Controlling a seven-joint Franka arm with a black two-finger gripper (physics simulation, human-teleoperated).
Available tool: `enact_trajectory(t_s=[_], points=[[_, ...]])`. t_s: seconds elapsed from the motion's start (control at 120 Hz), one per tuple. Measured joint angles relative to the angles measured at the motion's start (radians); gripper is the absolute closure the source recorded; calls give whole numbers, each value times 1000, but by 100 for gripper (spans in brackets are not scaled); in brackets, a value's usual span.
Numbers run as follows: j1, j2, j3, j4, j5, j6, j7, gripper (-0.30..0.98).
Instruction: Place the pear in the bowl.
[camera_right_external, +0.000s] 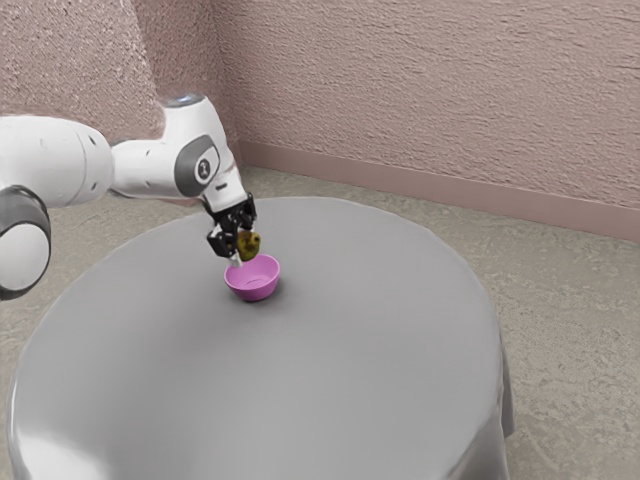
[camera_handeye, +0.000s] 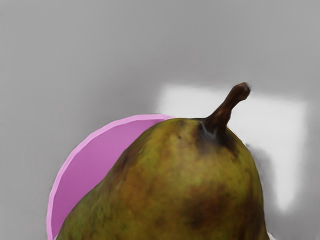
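Black two-finger claw (camera_right_external: 240, 253) has the mottled green-brown pear (camera_right_external: 249, 245) gripped between its fingers, off the desk. Pear is up at the pink, round, open bowl (camera_right_external: 253, 284), above its rim on the side toward the exterior view's upper left. Can't tell the exact gap between pear and rim. Wrist view: pear large right under the hand, dark brown woody stem (camera_handeye: 227, 111) sticking out at a slant, pear body hiding much of the bowl. Part of the bowl's rim and inner wall shows past the pear. Bowl sits upright on the round desk with smooth grey cover (camera_right_external: 350, 370). White arm (camera_right_external: 150, 167) reaches in from the exterior view's left, claw end angled down.
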Motion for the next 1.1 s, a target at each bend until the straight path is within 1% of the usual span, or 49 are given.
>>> enact_trajectory(t_s=[0.083, 0.2, 0.333, 0.467, 0.533, 0.617, 0.667, 0.7, 0.742, 0.875, 0.967, 1.1], points=[[-2, 45, 2, 43, -1, 0, 2, 32], [-3, 87, 2, 58, -4, 1, 5, 31], [-5, 97, 2, 60, -8, 0, 6, 17], [-5, 79, 2, 56, -11, -1, 5, 9], [-12, 22, 2, 29, -12, -14, -4, 7], [-28, -87, 3, -20, -9, -75, -40, 5], [-58, -161, 22, -47, -5, -133, -71, 4], [-106, -213, 66, -56, -3, -182, -94, 3], [-143, -279, 97, -62, 9, -245, -123, 3], [-198, -453, 124, -63, 51, -418, -218, 1], [-219, -519, 127, -50, 100, -498, -275, 1], [-241, -539, 129, -30, 140, -566, -344, 0]])
